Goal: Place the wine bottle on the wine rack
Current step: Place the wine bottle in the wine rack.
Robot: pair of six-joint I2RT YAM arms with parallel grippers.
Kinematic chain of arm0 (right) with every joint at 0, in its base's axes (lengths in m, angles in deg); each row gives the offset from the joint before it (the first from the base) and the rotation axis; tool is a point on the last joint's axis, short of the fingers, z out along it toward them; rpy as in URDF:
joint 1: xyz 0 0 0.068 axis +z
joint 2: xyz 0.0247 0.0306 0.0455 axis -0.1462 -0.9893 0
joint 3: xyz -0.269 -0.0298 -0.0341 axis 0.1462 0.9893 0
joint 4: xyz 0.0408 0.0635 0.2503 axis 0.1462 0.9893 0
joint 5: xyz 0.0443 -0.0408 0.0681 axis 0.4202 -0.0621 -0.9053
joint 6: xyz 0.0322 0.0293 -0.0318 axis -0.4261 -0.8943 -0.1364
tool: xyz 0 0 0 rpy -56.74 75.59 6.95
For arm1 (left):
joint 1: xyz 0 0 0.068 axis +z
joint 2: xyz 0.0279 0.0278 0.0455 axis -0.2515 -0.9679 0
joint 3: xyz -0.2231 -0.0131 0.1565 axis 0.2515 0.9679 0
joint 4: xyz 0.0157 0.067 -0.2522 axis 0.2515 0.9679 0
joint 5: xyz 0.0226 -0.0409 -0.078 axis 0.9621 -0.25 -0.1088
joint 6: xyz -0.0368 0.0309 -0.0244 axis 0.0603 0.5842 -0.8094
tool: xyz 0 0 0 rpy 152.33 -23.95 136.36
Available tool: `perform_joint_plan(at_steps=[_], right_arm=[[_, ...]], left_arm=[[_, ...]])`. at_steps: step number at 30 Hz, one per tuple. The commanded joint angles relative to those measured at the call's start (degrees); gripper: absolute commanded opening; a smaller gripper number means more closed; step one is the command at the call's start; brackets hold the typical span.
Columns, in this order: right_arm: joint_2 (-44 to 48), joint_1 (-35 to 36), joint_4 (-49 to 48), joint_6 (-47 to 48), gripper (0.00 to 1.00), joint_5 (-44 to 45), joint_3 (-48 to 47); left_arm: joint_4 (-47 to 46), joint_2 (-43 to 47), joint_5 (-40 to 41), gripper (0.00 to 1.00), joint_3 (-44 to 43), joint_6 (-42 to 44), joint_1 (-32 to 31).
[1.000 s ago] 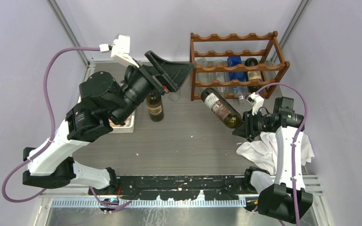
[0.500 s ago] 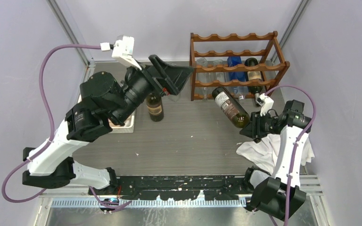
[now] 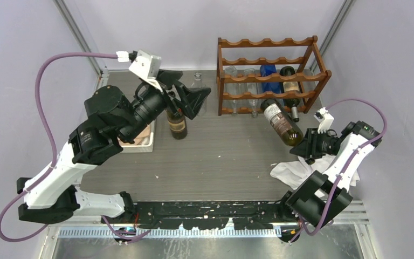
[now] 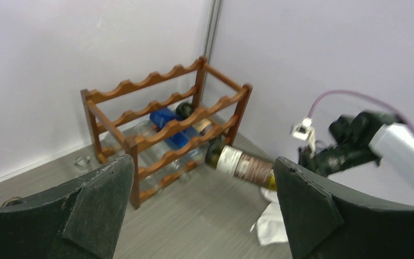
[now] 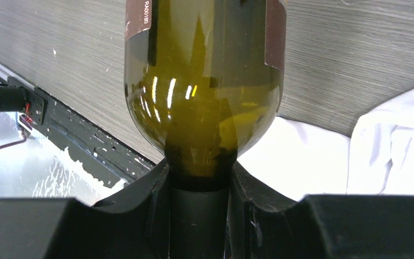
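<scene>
A dark green wine bottle with a brown and white label hangs tilted above the table. My right gripper is shut on its neck, and its base points at the lower front rail of the wine rack. In the right wrist view the black fingers clamp the neck just below the bottle shoulder. My left gripper hovers open and empty left of the rack. The left wrist view looks between that gripper's wide-apart fingers at the reddish-brown rack and the held bottle.
The rack holds a blue bottle, a dark bottle and clear glass bottles. Another dark bottle stands under my left arm beside a white tray. A white cloth lies under my right arm. Walls close in behind and at both sides.
My right arm has carried the bottle to the right and closer to the rack's right end. My left gripper has swung slightly down and left, still open.
</scene>
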Motion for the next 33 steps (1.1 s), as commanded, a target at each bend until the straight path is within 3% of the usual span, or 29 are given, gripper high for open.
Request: perform_joint_plan(at_steps=[1, 5, 17, 33], right_arm=[[-1.2, -3.7, 0.4, 4.6, 0.01, -6.9, -3.9], [-0.7, -5.6, -5.0, 0.8, 0.01, -5.2, -4.0], [1.8, -6.6, -23.9, -14.8, 0.01, -3.6, -1.2], [-2.9, -6.6, -29.4, -19.6, 0.01, -3.4, -3.3]], left_arm=[[0.3, 2.7, -9.0, 1.00, 6.3, 4.3, 4.5], [2.3, 4.9, -11.5, 1.00, 11.8, 7.1, 8.3], [-4.7, 12.5, -10.2, 1.00, 23.6, 9.9, 9.7], [-6.8, 12.2, -12.1, 1.00, 26.1, 9.3, 10.9]])
